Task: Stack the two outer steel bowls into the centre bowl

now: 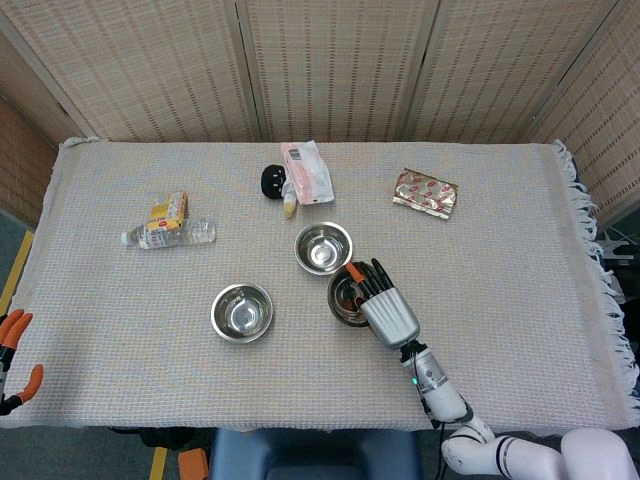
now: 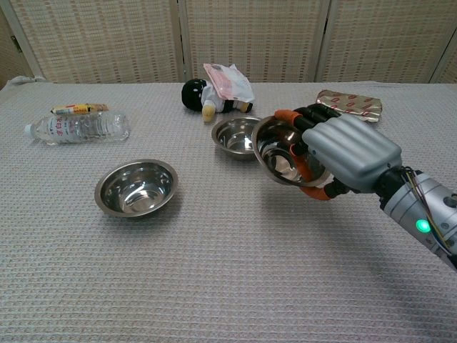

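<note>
My right hand (image 1: 385, 308) (image 2: 341, 151) grips a steel bowl (image 1: 346, 296) (image 2: 279, 157) by its rim and holds it tilted above the cloth, just right of the far bowl (image 1: 322, 247) (image 2: 235, 134). A third steel bowl (image 1: 241, 311) (image 2: 136, 187) sits upright on the cloth to the left. My left hand (image 1: 12, 352) shows only as orange fingertips at the head view's lower left edge, off the table and holding nothing.
A plastic bottle (image 1: 170, 233) (image 2: 77, 126) with a snack pack (image 1: 168, 210) lies at the left. A black toy (image 1: 273, 181) (image 2: 193, 93) and pink packet (image 1: 306, 171) (image 2: 228, 81) lie behind the bowls. A foil packet (image 1: 425, 192) (image 2: 348, 104) is at the back right.
</note>
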Motion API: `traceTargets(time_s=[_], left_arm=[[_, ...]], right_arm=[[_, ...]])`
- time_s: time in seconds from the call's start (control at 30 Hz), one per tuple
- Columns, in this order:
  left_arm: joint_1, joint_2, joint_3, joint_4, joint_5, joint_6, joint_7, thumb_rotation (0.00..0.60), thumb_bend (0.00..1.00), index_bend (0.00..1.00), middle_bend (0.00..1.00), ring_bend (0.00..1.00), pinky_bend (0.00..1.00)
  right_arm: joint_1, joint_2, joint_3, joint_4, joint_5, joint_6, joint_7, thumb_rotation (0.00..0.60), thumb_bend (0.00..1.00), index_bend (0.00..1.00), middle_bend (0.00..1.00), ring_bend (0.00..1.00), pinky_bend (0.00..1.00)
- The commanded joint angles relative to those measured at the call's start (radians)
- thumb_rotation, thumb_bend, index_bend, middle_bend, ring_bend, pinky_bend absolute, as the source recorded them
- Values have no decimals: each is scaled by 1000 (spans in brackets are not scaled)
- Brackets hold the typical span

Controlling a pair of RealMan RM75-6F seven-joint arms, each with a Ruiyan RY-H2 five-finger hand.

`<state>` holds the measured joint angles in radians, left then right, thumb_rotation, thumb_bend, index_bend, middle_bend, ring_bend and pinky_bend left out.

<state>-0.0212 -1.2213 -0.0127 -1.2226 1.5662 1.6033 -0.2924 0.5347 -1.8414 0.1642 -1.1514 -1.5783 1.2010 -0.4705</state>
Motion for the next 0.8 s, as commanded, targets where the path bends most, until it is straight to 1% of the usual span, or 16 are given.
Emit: traceTargets(time_s=[0.03,0.1,0.2,0.23,0.3,0.33,0.43,0.5,0.53,0.57,0.63,0.67,0.8], left_arm=[[-1,0,1,-1,1,-3,-1,600,472,0,0,0,101],[-3,3,3,-2,0,-10,-4,600,472,0,0,0,101],[-5,7,1,-3,-10,-23,-11,600,472,0,0,0,102],[-5,8,0,-4,-13,-25,-14,600,472,0,0,0,102],[-5,8,-2,-6,-17,-27,-14,600,472,0,0,0,102],[-6,9,-2,-7,-17,-29,-11,600,472,0,0,0,102],[-8,11,1,-10,-11,-31,-11,600,472,0,0,0,103],[-6,13,1,-11,-11,-29,-17,600,473,0,0,0,103],[-5,14,1,-11,-12,-28,-20,600,473,0,0,0,103],[-3,15,-1,-11,-15,-27,-24,600,474,0,0,0,103],[-3,17,0,-11,-14,-26,-29,600,473,0,0,0,102],[-3,17,1,-11,-12,-24,-29,600,473,0,0,0,102],[0,17,5,-15,-1,-14,-22,600,471,0,0,0,102]], right_arm=[[49,1,72,-13,52,-28,-40,600,352,729,58,0,0],[93,-10,118,7,85,-64,-58,600,352,707,58,0,0],[187,-53,194,97,138,-130,-54,600,352,686,58,0,0],[211,-68,212,125,152,-147,-38,600,353,687,58,0,0],[256,-99,238,190,177,-175,-11,600,353,686,58,0,0],[283,-121,248,240,192,-191,-2,600,353,685,58,0,0],[328,-174,260,344,228,-222,13,600,352,655,57,0,0],[343,-195,256,386,237,-230,38,600,350,568,57,0,0],[348,-204,252,404,239,-230,48,600,350,492,56,0,0],[354,-214,246,425,241,-234,62,600,350,380,56,0,0],[361,-227,240,447,248,-237,90,600,345,226,56,0,0],[364,-231,237,453,246,-232,106,600,337,166,55,0,0],[375,-242,223,466,239,-216,162,600,300,82,51,0,0]])
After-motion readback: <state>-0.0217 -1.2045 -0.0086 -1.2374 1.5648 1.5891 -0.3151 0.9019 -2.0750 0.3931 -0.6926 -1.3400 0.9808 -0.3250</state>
